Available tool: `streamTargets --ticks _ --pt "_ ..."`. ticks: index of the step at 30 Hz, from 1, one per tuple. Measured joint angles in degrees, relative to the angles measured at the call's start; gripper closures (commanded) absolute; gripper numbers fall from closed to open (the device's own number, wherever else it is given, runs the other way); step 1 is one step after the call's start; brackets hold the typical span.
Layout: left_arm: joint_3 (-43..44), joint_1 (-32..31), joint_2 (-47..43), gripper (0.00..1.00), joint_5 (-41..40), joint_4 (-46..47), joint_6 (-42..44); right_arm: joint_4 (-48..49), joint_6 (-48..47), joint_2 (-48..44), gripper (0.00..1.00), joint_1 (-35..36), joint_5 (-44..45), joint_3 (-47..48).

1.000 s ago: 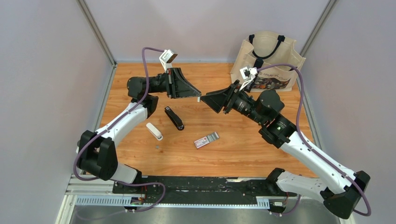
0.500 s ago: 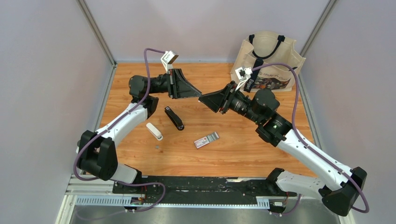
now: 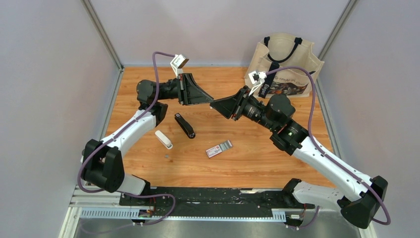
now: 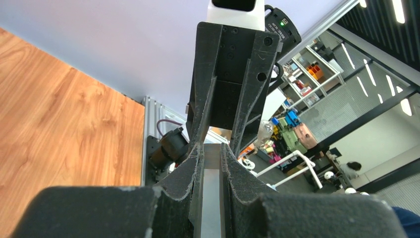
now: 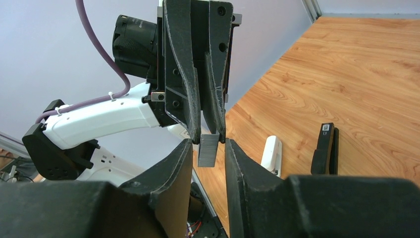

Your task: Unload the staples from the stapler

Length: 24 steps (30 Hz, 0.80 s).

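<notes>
Raised beyond the black stapler (image 3: 184,125), the left gripper's (image 5: 208,138) jaws clamp the staples (image 5: 208,153); the right gripper's (image 5: 208,145) jaws flank them, parted.

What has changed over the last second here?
The right gripper barely moved beside the left gripper, its jaws narrowing around the staple strip held there, not yet gripping it. The left gripper, black stapler, white stapler and box stayed put.
</notes>
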Motion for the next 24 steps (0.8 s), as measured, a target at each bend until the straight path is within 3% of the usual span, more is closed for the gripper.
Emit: streamTargets --ticks 8,16,24 --pt "0.00 0.00 0.00 0.85 0.04 -0.50 0.15 0.74 0.33 -0.02 0.63 0.20 -0.02 -0.68" --pt "0.00 0.00 0.00 0.85 0.09 -0.55 0.50 0.96 0.42 -0.02 0.71 0.20 0.09 -0.81" --pt "0.00 0.00 -0.11 0.85 0.50 -1.70 1.42 1.46 0.90 -0.13 0.63 0.22 0.15 -1.66"
